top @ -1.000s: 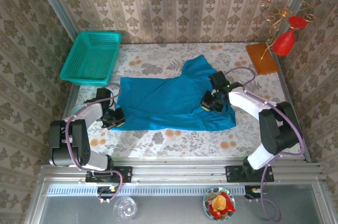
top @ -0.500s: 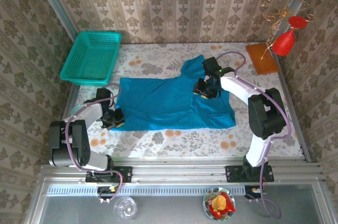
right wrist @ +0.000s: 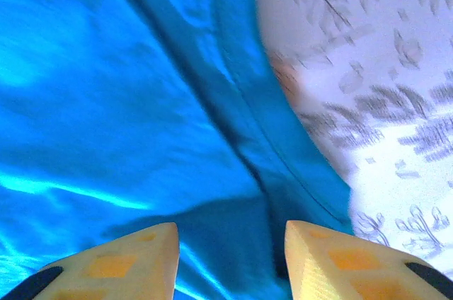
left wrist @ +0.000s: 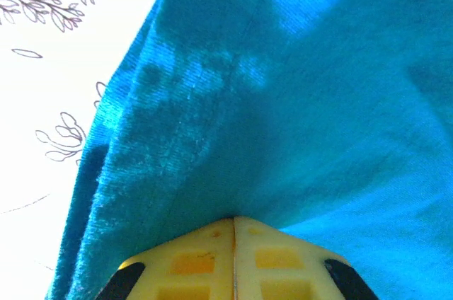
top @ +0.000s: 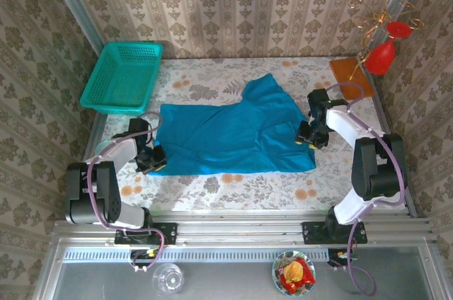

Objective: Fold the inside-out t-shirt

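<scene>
The shirt [top: 233, 134] is lying rumpled across the middle of the table [top: 212, 77]. It is soft, fine teal knit with a stitched hem. The left gripper [left wrist: 233, 221] is pinching its left edge, fingers together on cloth. The right gripper [right wrist: 230, 233], fingers apart, is hovering over the right hem. It should be descending squarely and catching every layer.

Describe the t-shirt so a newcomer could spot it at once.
Start at the floral-patterned table and look to its middle. The t-shirt lies spread there, a large piece of plain blue-teal cloth. Unlike the teal basket at the far left corner, it is soft and wrinkled, not rigid mesh.
</scene>
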Available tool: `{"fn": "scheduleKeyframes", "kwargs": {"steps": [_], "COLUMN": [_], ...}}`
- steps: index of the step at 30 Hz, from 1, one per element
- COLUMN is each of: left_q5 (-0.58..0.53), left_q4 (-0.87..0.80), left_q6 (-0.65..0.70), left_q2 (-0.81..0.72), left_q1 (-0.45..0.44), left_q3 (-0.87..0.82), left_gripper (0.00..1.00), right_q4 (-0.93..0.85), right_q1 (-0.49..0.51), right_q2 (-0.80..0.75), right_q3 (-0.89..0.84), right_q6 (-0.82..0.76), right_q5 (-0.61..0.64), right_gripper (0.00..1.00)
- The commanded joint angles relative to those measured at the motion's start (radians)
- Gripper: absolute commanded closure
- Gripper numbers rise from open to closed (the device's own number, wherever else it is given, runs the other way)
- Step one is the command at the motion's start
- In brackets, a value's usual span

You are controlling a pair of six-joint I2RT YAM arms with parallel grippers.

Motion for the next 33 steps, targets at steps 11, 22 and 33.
{"fn": "scheduleKeyframes", "kwargs": {"steps": [11,22,33], "left_q5": [-0.042,-0.034,0.062], "left_q4": [-0.045,-0.065,-0.127], "left_q6": [-0.022,-0.027,0.001], "left_q2": [-0.036,-0.075,-0.149], "left_q1": [0.008,0.013,-0.04], "left_q3": [-0.011,-0.006,0.13], "left_gripper": [0.9,0.91,0.87], "right_q4": [0.035,0.091,0.142], "right_q1": [-0.068,-0.183,-0.033], "right_q2": [-0.148,-0.21,-0.261], "right_q3": [-0.196,-0.287,-0.173], "right_q6": [0.098,0.145,0.148], "right_q5": [-0.006,-0.064,-0.272], "right_gripper": [1.0,0.92,0.64]}}
